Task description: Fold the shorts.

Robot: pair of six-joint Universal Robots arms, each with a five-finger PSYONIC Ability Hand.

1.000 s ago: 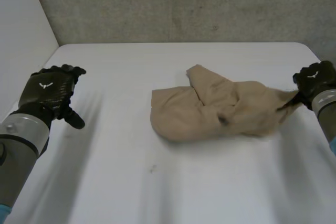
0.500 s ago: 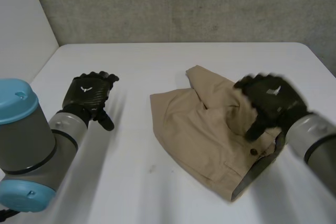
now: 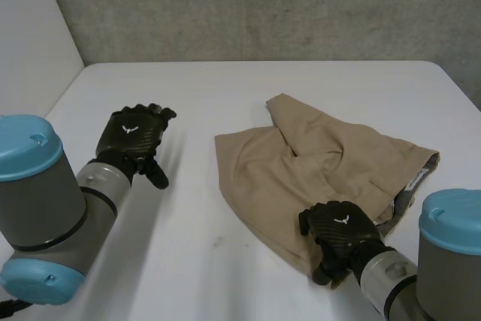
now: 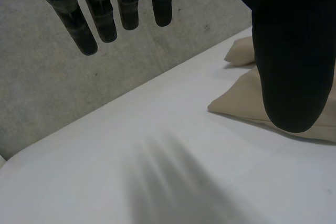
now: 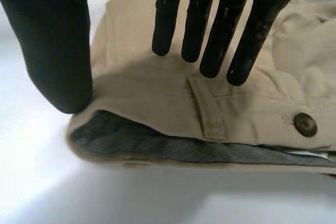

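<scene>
Shorts: the crumpled tan cotton shorts (image 3: pixel 301 163) sit right of centre in the head view on the white desk (image 3: pixel 188 261). They are bunched through the middle, with one flap poking toward the upper centre and the waistband running along the lower right.
Right hand: the black right hand (image 3: pixel 338 232) is at the lower right of the frame, over the near waistband corner. Its fingers are straight and spread from the thumb, with nothing pinched.
Close-up: the right wrist view has its fingertips above the belt loop (image 5: pixel 206 109) and its thumb just beside the corner. The grey lining (image 5: pixel 157 148) gapes open below them, and the dark button (image 5: pixel 305 124) lies off to the side.
Left hand: the black left hand (image 3: pixel 134 134) is at centre left, over bare desk. Its fingers are loose and apart, it holds nothing, and it is well apart from the cloth.
Risk, single layer: with the waistband mouth gaping, a pinch here could catch the top layer alone, so the lining would peel away and the fold would go lopsided.
Risk, dragging: nothing pins the far side, so a pull from this corner could slide the whole bundle across the smooth desk instead of folding it.
Risk, trapped creases: I judge the twisted middle needs flattening first. Folding over it would lock the lump in.
Risk, edge: the waistband lies near the right side of the desk, and a pull that way could spill cloth over the edge.
</scene>
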